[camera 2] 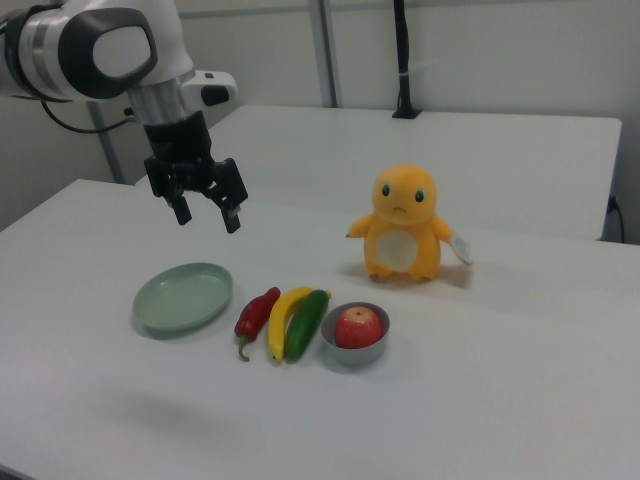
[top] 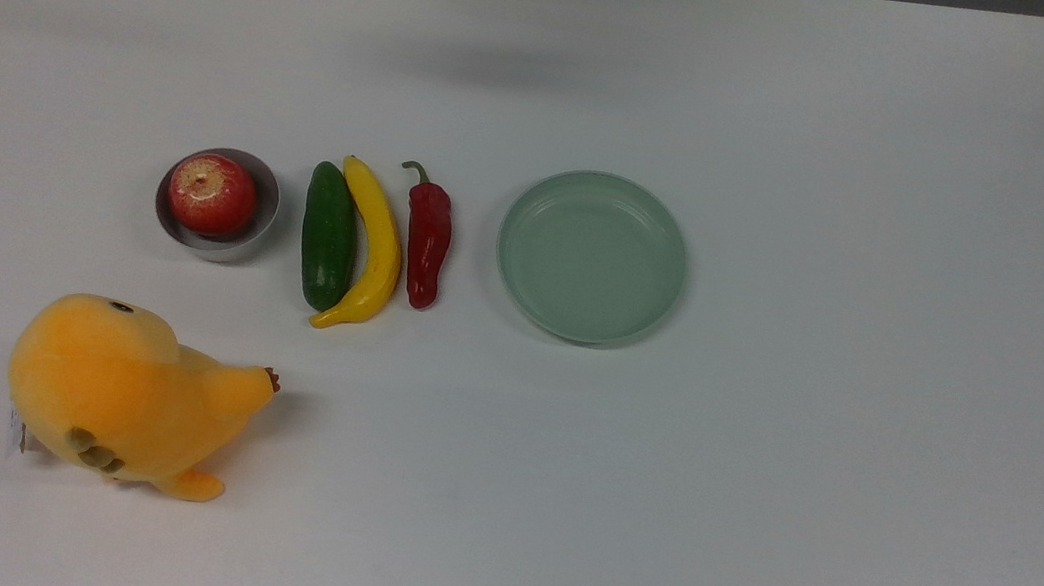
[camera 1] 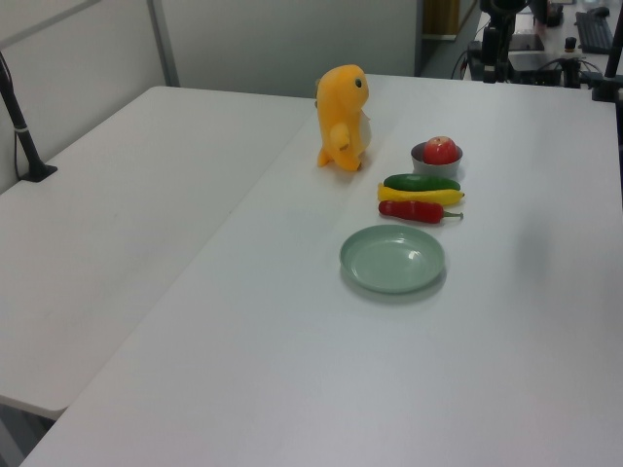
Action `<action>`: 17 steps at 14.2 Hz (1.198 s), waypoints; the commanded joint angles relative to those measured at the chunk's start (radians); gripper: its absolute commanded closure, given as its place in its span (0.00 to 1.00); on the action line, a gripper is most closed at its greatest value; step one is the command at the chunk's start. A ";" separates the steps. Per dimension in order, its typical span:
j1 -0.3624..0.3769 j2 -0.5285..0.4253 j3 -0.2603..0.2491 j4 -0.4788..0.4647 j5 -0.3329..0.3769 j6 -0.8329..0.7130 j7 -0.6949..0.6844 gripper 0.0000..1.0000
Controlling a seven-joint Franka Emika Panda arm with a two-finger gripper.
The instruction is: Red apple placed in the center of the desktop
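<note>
The red apple [top: 212,194] sits in a small grey bowl [top: 260,220], pale stem patch facing up, on the white tabletop [top: 759,486]. Taking the bowl as landmark: in the top view, a green cucumber [top: 328,235] lies just to the bowl's right, then a yellow banana [top: 372,248] touching the cucumber, then a red chili pepper [top: 427,240]. Farther right lies a pale green plate [top: 591,257] with nothing on it. An orange plush toy [top: 121,392] stands below and left of the bowl. In the right view, the hand [camera 2: 205,212] hangs in the air above the plate, well apart from the bowl, fingers spread and holding nothing.
</note>
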 commanded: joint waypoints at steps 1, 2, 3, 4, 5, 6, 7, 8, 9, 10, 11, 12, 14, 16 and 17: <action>-0.002 -0.015 -0.005 -0.014 0.015 0.003 -0.031 0.00; -0.002 -0.015 -0.005 -0.013 0.015 0.003 -0.031 0.00; -0.002 -0.014 -0.005 -0.013 0.015 0.003 -0.031 0.00; -0.002 -0.015 -0.005 -0.013 0.017 0.003 -0.031 0.00; -0.003 -0.014 -0.007 -0.013 0.015 0.006 -0.031 0.00; -0.003 -0.012 -0.007 -0.011 0.017 0.006 -0.031 0.00; -0.006 -0.012 -0.008 -0.010 0.017 0.007 -0.032 0.00; -0.009 -0.010 -0.008 -0.011 0.017 0.009 -0.038 0.00; -0.008 -0.010 -0.008 -0.011 0.018 0.009 -0.047 0.00; -0.006 -0.007 -0.008 -0.011 0.020 0.007 -0.060 0.00; -0.008 -0.007 -0.008 -0.011 0.020 0.007 -0.066 0.00; -0.011 -0.009 -0.010 -0.010 0.024 0.007 -0.083 0.00; -0.031 0.003 -0.013 0.021 0.055 0.006 -0.128 0.00; -0.063 0.016 -0.013 0.039 0.058 0.004 -0.197 0.00; -0.078 0.022 -0.013 0.045 0.060 0.004 -0.219 0.00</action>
